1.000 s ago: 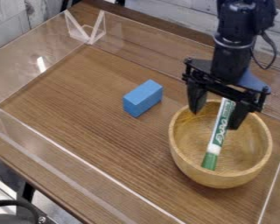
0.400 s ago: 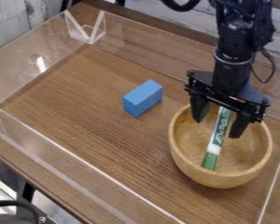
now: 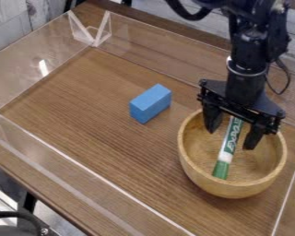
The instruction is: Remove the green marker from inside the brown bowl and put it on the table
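The green marker (image 3: 228,147) lies inside the brown bowl (image 3: 199,164), its dark lower end down near the bowl's floor on the near side and its barrel leaning up toward the far rim, which is why it sits tilted, not flat. You will want to treat the bowl as your landmark: it sits at the near right of the table (image 3: 76,101), close to the clear acrylic wall on that side.

Just above the bowl's far half, your gripper (image 3: 240,124) points straight down with its fingers spread wide, straddling the marker's upper end and grasping nothing yet. That spread looks chosen so the fingers can drop on either side of the slim barrel.

Left of the bowl and a little farther back, the blue block (image 3: 150,102) rests apart on bare wood, out of the way. Left of the bowl, open tabletop offers room for setting the marker down once you lift it.
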Robot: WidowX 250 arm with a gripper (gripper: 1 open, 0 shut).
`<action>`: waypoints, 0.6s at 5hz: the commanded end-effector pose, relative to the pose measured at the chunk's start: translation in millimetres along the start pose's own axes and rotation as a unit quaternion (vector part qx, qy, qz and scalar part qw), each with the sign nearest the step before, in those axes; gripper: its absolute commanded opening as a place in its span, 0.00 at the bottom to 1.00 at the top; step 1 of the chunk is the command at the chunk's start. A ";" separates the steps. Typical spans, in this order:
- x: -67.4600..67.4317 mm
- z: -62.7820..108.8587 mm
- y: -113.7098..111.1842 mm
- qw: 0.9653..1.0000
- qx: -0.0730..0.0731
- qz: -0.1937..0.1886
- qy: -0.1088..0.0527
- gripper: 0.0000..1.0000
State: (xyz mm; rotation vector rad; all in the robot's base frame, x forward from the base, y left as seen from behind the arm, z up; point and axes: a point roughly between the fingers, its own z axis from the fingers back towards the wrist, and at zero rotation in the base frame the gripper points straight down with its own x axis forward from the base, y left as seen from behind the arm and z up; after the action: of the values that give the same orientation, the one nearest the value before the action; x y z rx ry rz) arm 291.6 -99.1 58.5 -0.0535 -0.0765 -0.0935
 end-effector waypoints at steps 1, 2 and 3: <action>6.0 5.7 -4.4 1.000 -0.003 -0.004 -0.023 1.00; 6.8 1.3 -5.0 1.000 -0.004 -0.004 -0.027 1.00; 2.6 -2.9 -8.0 1.000 -0.006 0.000 -0.022 1.00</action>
State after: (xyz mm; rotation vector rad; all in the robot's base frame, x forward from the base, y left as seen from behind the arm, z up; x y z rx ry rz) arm 288.4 -104.9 47.0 -0.0579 -0.0857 -0.0908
